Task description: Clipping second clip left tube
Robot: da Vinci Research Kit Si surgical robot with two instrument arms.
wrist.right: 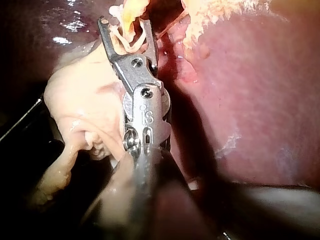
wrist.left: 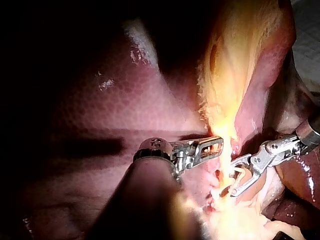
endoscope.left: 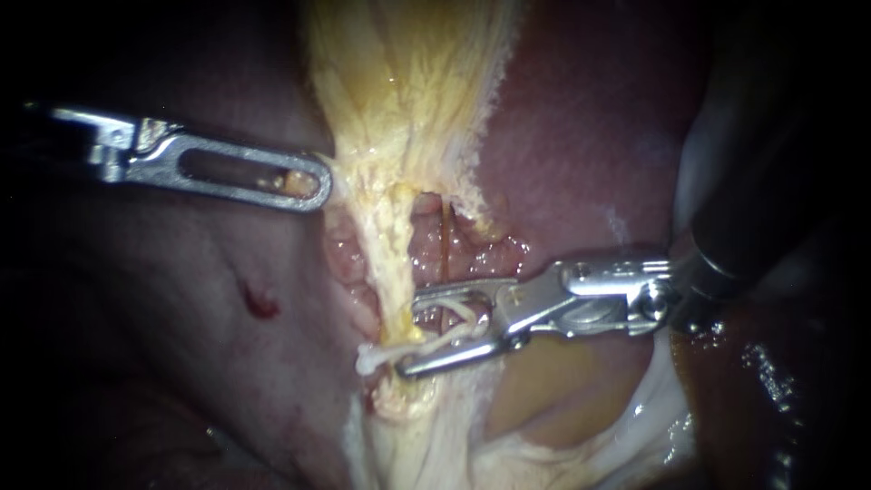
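The pale left tube (endoscope.left: pixel 392 272) runs down from the yellow gallbladder tissue (endoscope.left: pixel 408 91); a thin orange tube (endoscope.left: pixel 445 238) lies just to its right. My right instrument (endoscope.left: pixel 413 336) comes in from the right with its jaws spread wide, holding a white clip (endoscope.left: pixel 445 327) that straddles the left tube low down. The clip (wrist.right: pixel 127 42) also shows between the jaws of my right instrument (wrist.right: pixel 125 30) in the right wrist view. My left instrument (endoscope.left: pixel 308 181) has its slotted jaws together on the gallbladder's edge, with yellow tissue showing in the slot.
Dark red liver (endoscope.left: pixel 581 136) lies on both sides of the gallbladder, with a small red spot (endoscope.left: pixel 259 301) on its left part. Pale glistening tissue (endoscope.left: pixel 562 408) sits under my right instrument's shaft.
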